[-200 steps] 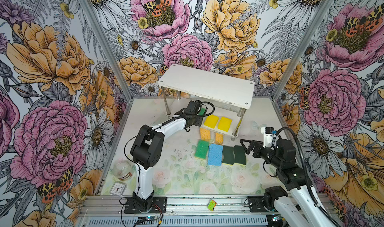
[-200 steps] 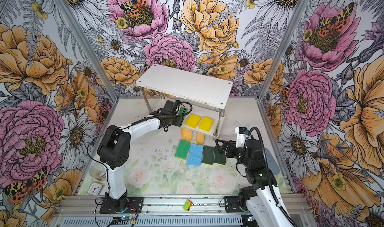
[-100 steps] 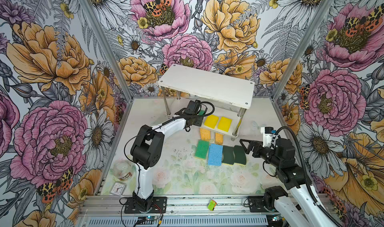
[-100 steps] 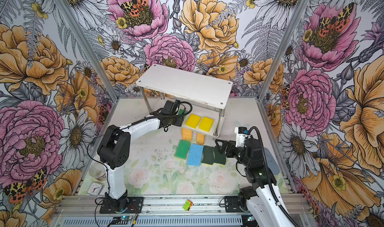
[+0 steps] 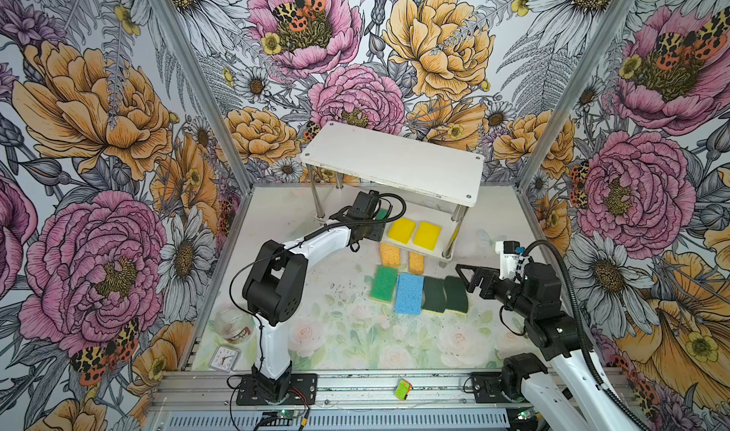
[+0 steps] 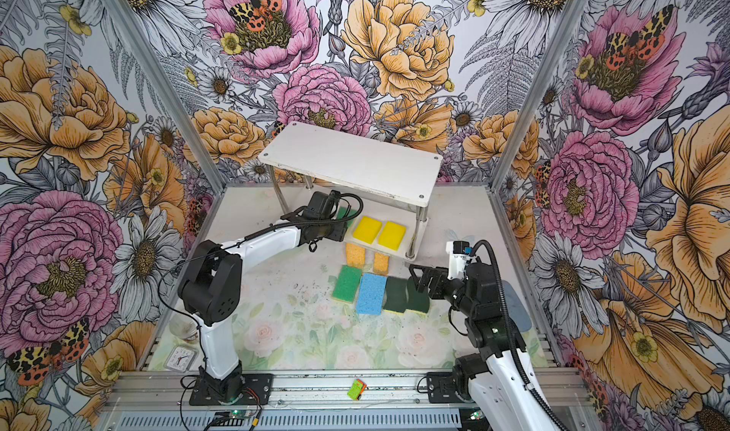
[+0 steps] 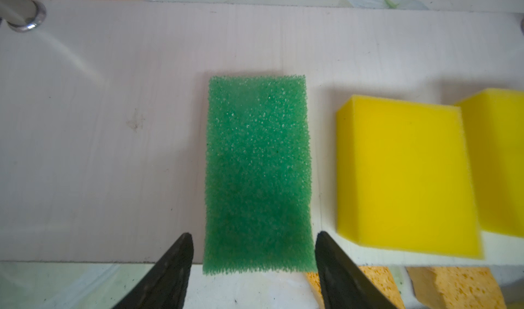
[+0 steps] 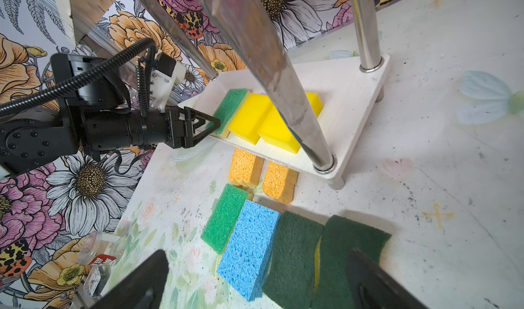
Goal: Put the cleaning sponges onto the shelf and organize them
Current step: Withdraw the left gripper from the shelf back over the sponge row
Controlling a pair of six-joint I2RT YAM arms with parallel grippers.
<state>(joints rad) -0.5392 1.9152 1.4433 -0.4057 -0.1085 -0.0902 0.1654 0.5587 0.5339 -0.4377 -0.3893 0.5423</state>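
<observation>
Three foam blocks, a green-topped sponge (image 7: 256, 174) flanked by the released left pincer (image 7: 253, 234) and two plain yellow sponges (image 7: 405, 174), lie on the white two-tier shelf (image 5: 391, 168); six sponges (image 5: 409, 298) wait on the desk (image 5: 335, 330), right pincer (image 8: 257, 252) spread empty.

No legible text or labels.

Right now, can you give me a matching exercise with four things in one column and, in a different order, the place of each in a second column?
Things
1. yellow sponges
2. orange sponges
3. blue sponge
4. left claw

Places
A. on the table, between the loose green sponge and the dark green sponges
B. open, one finger on each side of the shelved green sponge
C. on the lower board of the shelf
D. on the table, at the shelf's front edge

Pairs: 1-C, 2-D, 3-A, 4-B
</observation>
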